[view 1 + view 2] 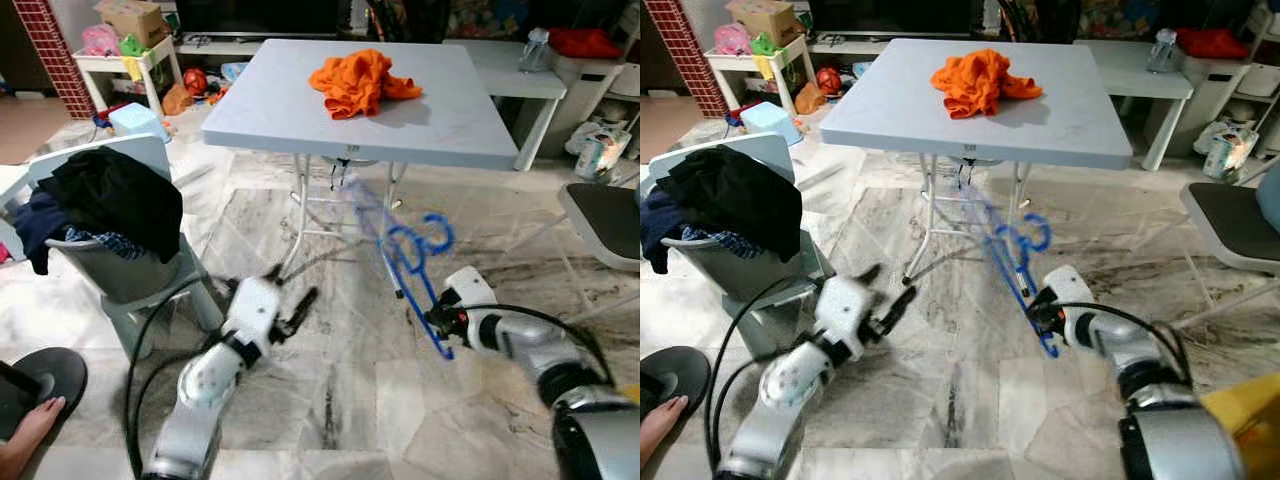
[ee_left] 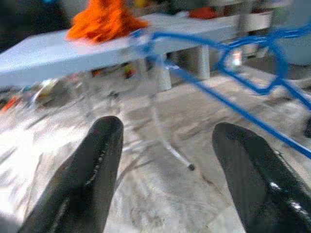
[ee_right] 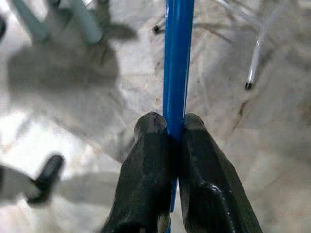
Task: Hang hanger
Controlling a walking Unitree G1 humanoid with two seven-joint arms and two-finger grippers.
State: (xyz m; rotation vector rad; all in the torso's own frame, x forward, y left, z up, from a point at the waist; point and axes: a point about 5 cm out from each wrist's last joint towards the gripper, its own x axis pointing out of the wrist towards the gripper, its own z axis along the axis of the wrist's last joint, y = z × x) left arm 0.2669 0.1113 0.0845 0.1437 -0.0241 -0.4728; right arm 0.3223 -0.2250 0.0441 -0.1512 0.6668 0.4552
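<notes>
A blue plastic hanger [image 1: 405,262] is held up over the marble floor, in front of the white folding table [image 1: 300,120]. My right gripper [image 1: 437,322] is shut on the hanger's lower bar, and its two fingers [image 3: 150,160] pinch the blue bar [image 3: 178,63] between them. The hanger's hook [image 1: 432,235] points to the right and it looks motion-blurred. My left gripper [image 1: 296,312] hovers low at the left, open with nothing between its fingers [image 2: 92,170]; the hanger [image 2: 233,92] lies ahead of it. An orange garment [image 1: 358,82] lies crumpled on the table.
A grey chair [image 1: 140,270] piled with dark clothes [image 1: 110,200] stands at the left. A dark-seated chair [image 1: 605,220] is at the right. A person's foot [image 1: 30,430] rests at the lower left near a round black base [image 1: 45,375]. Shelves and toys line the back wall.
</notes>
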